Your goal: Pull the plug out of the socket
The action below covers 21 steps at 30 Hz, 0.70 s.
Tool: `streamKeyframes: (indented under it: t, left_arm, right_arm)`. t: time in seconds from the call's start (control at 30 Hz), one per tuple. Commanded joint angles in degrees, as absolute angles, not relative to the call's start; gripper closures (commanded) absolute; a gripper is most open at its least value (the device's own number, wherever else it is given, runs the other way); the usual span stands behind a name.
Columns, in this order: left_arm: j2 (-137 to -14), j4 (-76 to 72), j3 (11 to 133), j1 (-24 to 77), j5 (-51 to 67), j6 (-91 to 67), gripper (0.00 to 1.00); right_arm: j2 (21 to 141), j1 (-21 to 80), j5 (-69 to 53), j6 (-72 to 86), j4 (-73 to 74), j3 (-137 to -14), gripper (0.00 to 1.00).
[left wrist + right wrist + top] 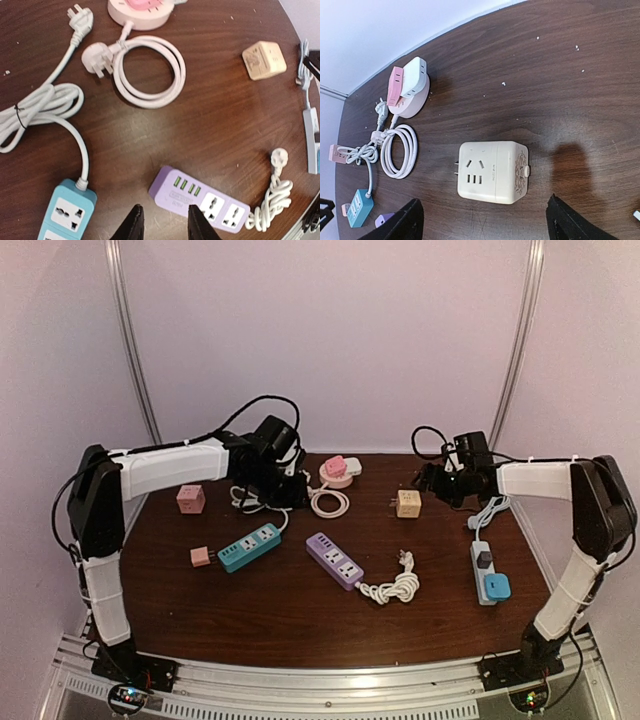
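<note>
A round pink socket (335, 478) lies at the back middle of the table, with a pink plug (334, 464) and a white plug (351, 465) seated in it. It also shows in the right wrist view (412, 102) and at the top edge of the left wrist view (140, 10). A white strip (480, 552) at the right carries a black plug (485, 560) and a blue plug (496, 587). My left gripper (288, 490) is open and empty above the table, left of the pink socket. My right gripper (432, 480) is wide open and empty over a cream cube adapter (492, 171).
A teal strip (249, 547), a purple strip (334, 559) with a coiled cord (393, 587), a pink cube (191, 499) and a small pink adapter (201, 556) lie on the table. White coiled cords (150, 72) lie by the pink socket.
</note>
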<state>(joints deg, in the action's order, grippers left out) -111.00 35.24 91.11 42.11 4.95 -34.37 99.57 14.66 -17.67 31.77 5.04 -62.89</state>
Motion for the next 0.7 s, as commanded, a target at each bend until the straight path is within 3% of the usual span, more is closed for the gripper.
streamKeyframes:
  t: [0.0, 0.33, 0.67]
  left_arm:
    - [-116.58, 35.88, 97.76, 40.01, -0.09, -32.99, 0.66]
    - [-134.6, 43.26, 121.29, 39.9, -6.45, -30.16, 0.61]
    - [-144.11, 44.67, 129.4, 40.03, -7.77, -32.56, 0.61]
  right_arm:
    - [93.83, 16.24, -12.4, 28.41, 9.21, -62.14, 0.13]
    - [86.42, 20.01, -7.13, 26.2, 14.87, -62.74, 0.1]
    - [83.32, 23.55, -4.92, 26.87, 16.77, -61.92, 0.09]
